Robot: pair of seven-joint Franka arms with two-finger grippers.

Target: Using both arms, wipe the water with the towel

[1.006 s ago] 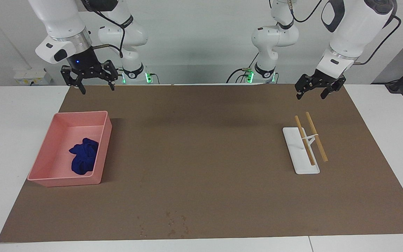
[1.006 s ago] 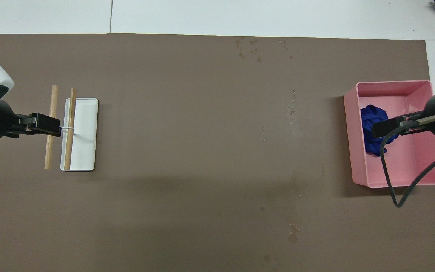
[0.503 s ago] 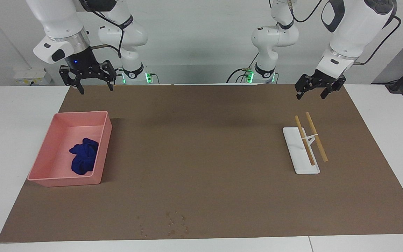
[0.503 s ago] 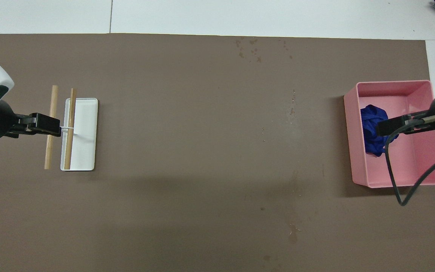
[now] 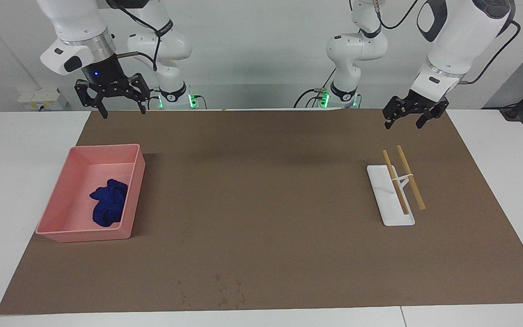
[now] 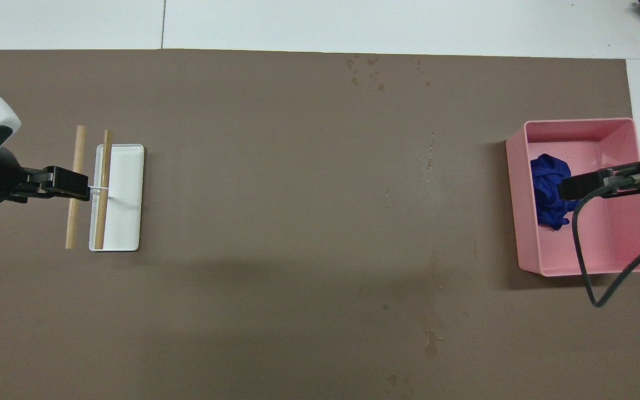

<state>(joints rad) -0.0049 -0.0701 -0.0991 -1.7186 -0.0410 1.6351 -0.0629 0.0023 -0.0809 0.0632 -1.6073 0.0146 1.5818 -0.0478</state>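
The blue towel lies bunched in the pink tray at the right arm's end of the table; it also shows in the overhead view. My right gripper is open and empty, high in the air over the tray, and in the overhead view it covers part of the towel. My left gripper is open and empty, high over the wooden sticks, and it also shows in the overhead view. Small water drops lie on the brown mat, far from the robots, also visible from overhead.
A white flat tray with two wooden sticks on a small rack lies at the left arm's end, also seen from overhead. The brown mat covers most of the white table. The pink tray shows from overhead too.
My right gripper has hardly moved, still open. The left arm has not moved.
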